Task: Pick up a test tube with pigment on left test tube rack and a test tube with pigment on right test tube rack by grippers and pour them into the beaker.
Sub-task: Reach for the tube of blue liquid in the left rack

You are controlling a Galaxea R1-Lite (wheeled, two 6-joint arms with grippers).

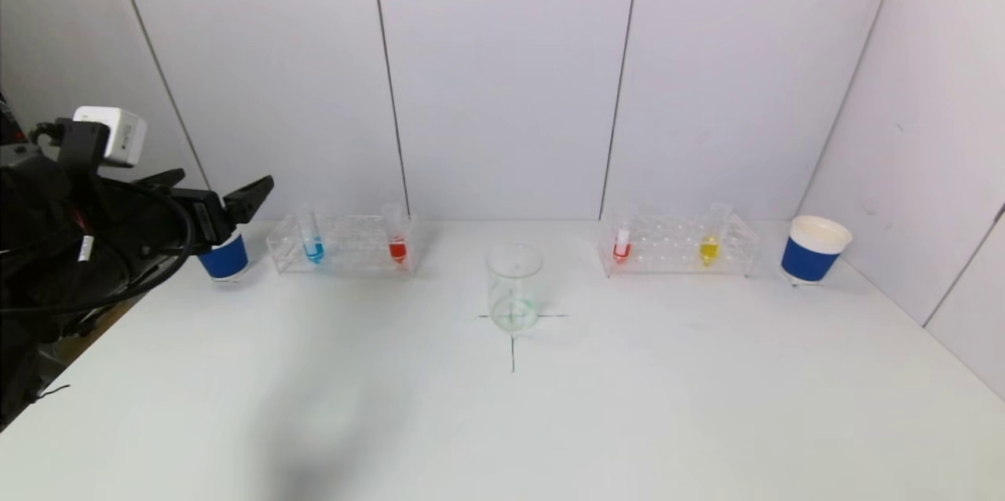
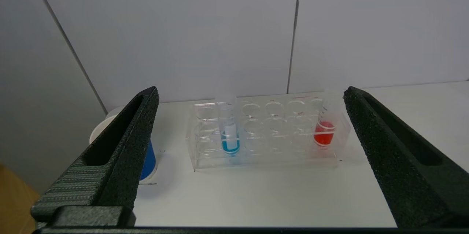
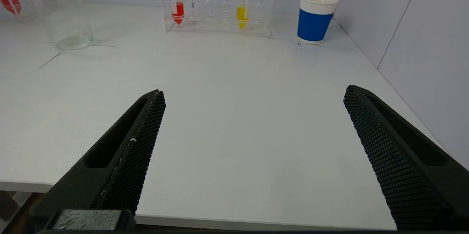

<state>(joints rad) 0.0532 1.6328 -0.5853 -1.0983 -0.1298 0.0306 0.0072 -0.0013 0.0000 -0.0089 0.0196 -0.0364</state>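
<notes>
1. The white tabletop (image 1: 667, 407) is the biggest thing here, walled by pale panels at the back and on the robot's right. Its broad front stretch gives both arms free room to travel.
2. The left arm is up at the table's left edge. The left gripper (image 1: 224, 202) hovers in front of a blue paper cup (image 1: 224, 257) and faces the left test tube rack (image 1: 345, 246). Its jaws stand fully apart and hold nothing.
3. The right gripper (image 3: 253, 153) shows only in its own wrist view, high over the near edge of the tabletop and well apart from the right test tube rack (image 3: 220, 14). Its jaws are also wide open and empty.
4. The beaker (image 1: 514, 285) stands between the two racks on a drawn cross. It looks like thin, clear glass, so a knock would likely tip or crack it.
5. Each clear rack sits near the back wall, so I'd reach from the front or from above, not from behind. A second blue cup (image 1: 813, 250) stands just beyond the right rack's outer end.
6. The left rack carries a blue tube (image 1: 312, 238) and a red tube (image 1: 396, 238). The right rack carries a red-filled tube (image 1: 622, 238) and a yellow tube (image 1: 710, 238).
7. The tubes are probably light, stiff, smooth and slippery. I'd grip the bare upper part above the rack top and lift straight up, keeping each upright until it reaches the beaker.
</notes>
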